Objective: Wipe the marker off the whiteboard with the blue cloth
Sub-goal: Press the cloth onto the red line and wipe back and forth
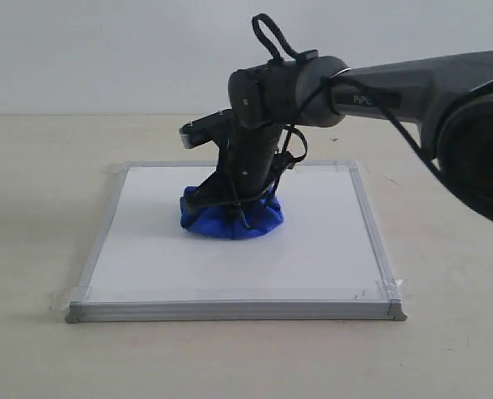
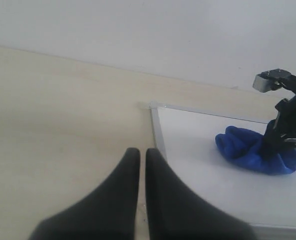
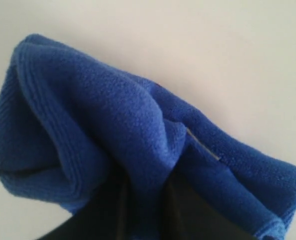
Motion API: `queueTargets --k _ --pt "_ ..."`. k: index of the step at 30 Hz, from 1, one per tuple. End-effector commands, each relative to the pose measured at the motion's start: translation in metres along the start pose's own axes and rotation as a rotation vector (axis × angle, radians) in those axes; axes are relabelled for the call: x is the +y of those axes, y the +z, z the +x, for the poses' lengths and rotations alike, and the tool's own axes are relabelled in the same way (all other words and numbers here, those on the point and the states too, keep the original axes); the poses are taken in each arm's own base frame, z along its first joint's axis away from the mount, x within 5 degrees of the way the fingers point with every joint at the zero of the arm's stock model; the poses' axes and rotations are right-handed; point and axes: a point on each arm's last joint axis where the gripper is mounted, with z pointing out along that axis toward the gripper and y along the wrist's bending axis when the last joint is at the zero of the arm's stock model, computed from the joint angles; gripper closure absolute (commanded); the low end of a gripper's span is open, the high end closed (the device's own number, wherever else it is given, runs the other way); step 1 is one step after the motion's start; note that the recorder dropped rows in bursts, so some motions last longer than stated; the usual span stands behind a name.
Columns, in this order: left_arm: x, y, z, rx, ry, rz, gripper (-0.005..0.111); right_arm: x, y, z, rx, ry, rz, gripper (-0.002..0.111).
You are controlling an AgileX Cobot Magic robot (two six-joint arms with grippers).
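Pressing down on the bright royal-blue fluffy microfibre cloth (image 1: 229, 221), my right claw (image 1: 234, 204) had its jaws nipped nearly together on a pinch of the fabric, with the rest of the bunch spread beneath it on the flat white board with the thin silver-grey metal frame (image 1: 313, 245). The cloth sat near the middle of the board, a little toward the far edge. No red marker squiggle showed on any bare part of the board (it may have been under the cloth or already wiped off; I could not tell which).

To wipe well, I judged I should hold the wrist upright and the pressure even, so the bunch dragged flat instead of rolling, and sweep in short overlapping strokes inside the frame. A brief lift to check underneath seemed worthwhile. Pushing too hard might shift the board on the pale wooden counter (image 1: 30, 166), though clear tape (image 1: 389, 288) held its corners.

My left claw (image 2: 143, 190) hung over the counter just off the board's rim, its jaws drawn almost closed and empty.
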Motion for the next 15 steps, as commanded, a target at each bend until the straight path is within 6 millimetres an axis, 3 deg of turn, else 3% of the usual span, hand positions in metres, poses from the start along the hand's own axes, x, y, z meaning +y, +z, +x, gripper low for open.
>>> queueTargets --k 1,3,6,7,9,11,13,15 --pt "0.000 0.000 0.001 0.001 0.003 -0.004 0.102 -0.006 0.021 0.003 0.127 0.011 -0.034 0.108" --pt "0.000 0.000 0.001 0.001 0.003 -0.004 0.102 -0.024 0.019 0.003 0.146 0.030 0.006 0.108" --pt "0.000 0.000 0.001 0.001 0.003 -0.004 0.102 -0.078 0.008 0.001 0.127 0.301 0.044 0.108" --pt "0.000 0.000 0.001 0.001 0.003 -0.004 0.102 -0.081 0.007 0.000 0.122 0.364 0.008 0.108" --pt "0.000 0.000 0.001 0.001 0.003 -0.004 0.102 -0.068 0.006 -0.006 0.083 0.389 -0.116 0.108" --pt "0.000 0.000 0.001 0.001 0.003 -0.004 0.102 -0.038 0.008 -0.014 0.038 0.324 -0.158 0.108" --pt "0.000 0.000 0.001 0.001 0.003 -0.004 0.102 0.009 0.011 -0.021 -0.012 0.136 -0.178 0.108" --pt "0.000 0.000 0.001 0.001 0.003 -0.004 0.102 0.029 0.012 -0.022 -0.031 0.003 -0.148 0.108"
